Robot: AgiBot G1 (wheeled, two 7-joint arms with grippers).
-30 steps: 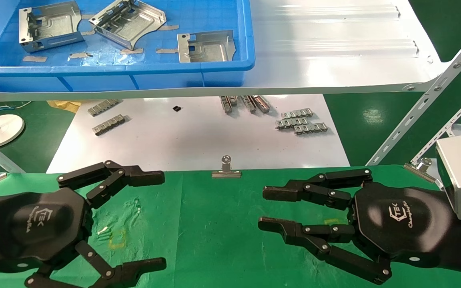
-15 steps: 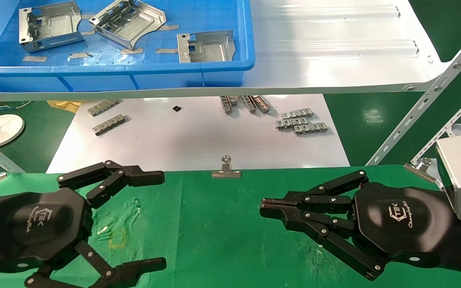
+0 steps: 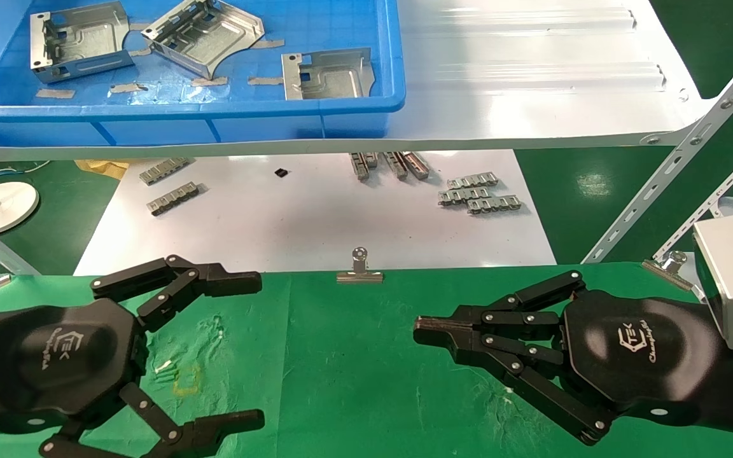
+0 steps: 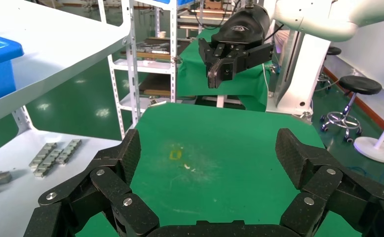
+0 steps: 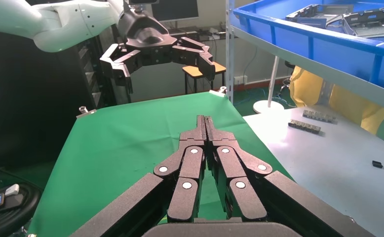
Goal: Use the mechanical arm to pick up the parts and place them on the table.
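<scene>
The left claw (image 3: 242,346) hangs over the left side of the table (image 3: 341,356). Its two black fingers (image 3: 214,280) are spread wide apart, and there is nothing between them. Its shiny black palm has a white logo on it. Under it the green cloth is wrinkled, and there is a small yellow square mark (image 3: 187,380) on the cloth.

Up at the back, a blue bin (image 3: 214,121) sits on a white shelf (image 3: 532,83). Three silver parts lie inside the bin. One part (image 3: 77,41) is at the left. A second part (image 3: 204,35) is next to it, tipped at a slant. The third part (image 3: 328,75) is at the right, near the bin's front wall. All three are in the bin — none is on the table.

Below the shelf lies a white sheet (image 3: 315,222) with little grey metal strips (image 3: 478,194) on it, some at the left and some at the right. A silver clip (image 3: 359,270) sits at the back edge of the green cloth, near the middle.

The right claw (image 3: 427,331) hangs over the right side of the table. Its fingers (image 3: 468,327) are pressed together with nothing in them — the right wrist view shows the tips (image 5: 206,126) touching. The claw points toward the middle of the table.
</scene>
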